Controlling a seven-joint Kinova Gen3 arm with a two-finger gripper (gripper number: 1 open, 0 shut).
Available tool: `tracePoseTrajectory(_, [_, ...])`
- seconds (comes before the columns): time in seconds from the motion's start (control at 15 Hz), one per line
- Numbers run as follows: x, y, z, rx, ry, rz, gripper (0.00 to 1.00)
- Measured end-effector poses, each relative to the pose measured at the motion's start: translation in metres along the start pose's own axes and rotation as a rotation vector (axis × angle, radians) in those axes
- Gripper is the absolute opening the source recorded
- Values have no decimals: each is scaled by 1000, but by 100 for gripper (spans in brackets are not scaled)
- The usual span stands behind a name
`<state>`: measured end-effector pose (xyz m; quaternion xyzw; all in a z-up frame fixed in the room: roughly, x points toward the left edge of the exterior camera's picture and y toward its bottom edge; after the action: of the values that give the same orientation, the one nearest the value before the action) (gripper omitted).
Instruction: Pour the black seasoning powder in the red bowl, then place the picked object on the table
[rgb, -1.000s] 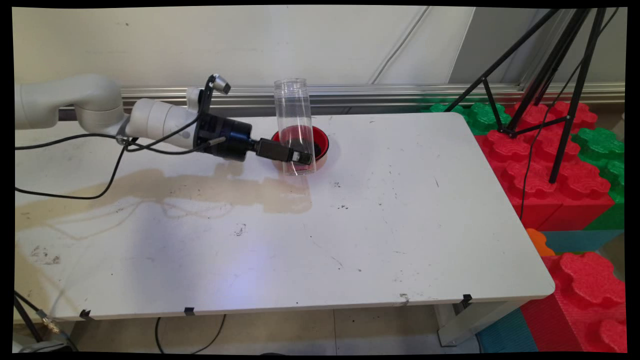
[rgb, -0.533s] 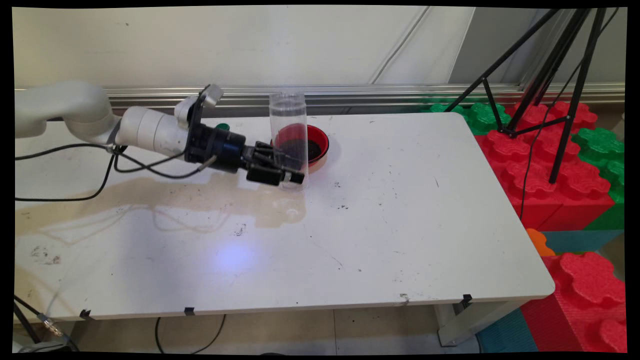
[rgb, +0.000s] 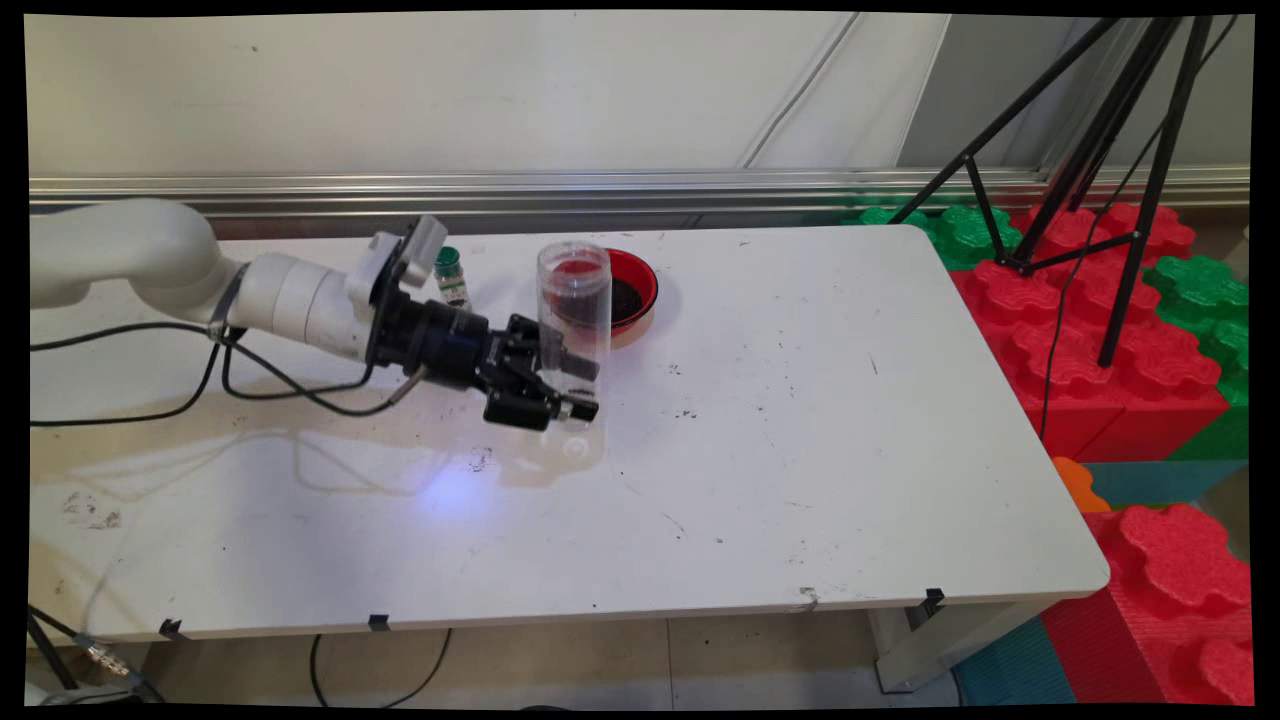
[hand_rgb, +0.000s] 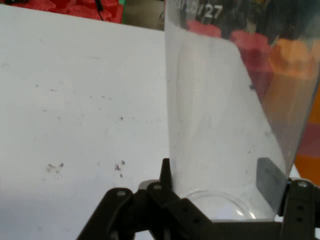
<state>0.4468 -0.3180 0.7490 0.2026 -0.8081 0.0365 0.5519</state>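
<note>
Gripper (rgb: 572, 392) is clamped on the lower part of a clear plastic jar (rgb: 573, 320), one finger pressed to each side of it. Jar is held upright with its open mouth up, its base just above the white table (rgb: 800, 420), left of centre. Red bowl (rgb: 640, 292) with dark contents is seen just behind the jar. Small green-capped bottle (rgb: 451, 275) stands behind the wrist, near the far edge. Red and green foam blocks (rgb: 1120, 330) and a black tripod (rgb: 1100, 150) are noted at right.
</note>
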Motion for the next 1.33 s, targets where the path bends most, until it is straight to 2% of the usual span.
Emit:
tracePoseTrajectory(0.53, [-28,6,15,0,-43,97,0])
tracePoseTrajectory(1.33, [-60,0,35,4,-81,156,0])
